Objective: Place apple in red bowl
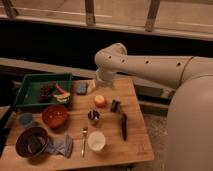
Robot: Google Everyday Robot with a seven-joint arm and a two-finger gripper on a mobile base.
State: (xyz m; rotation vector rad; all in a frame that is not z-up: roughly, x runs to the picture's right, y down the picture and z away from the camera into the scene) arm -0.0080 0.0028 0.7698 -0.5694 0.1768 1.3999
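The apple (100,101), small, round and orange-yellow, lies on the wooden table (137,145) near its middle. The red bowl (55,116) stands to the apple's left, just in front of the green tray, and nothing shows inside it. My gripper (101,88) hangs from the white arm behind the apple, well above it. The arm's wrist hides most of the gripper.
A green tray (30,80) with food pieces sits at the back left, with a blue sponge (81,88) beside it. A metal cup (93,116), a white cup (96,141), a fork (84,140), a black knife (123,125), a purple bowl (32,141) and a blue cup (26,120) also stand on the table.
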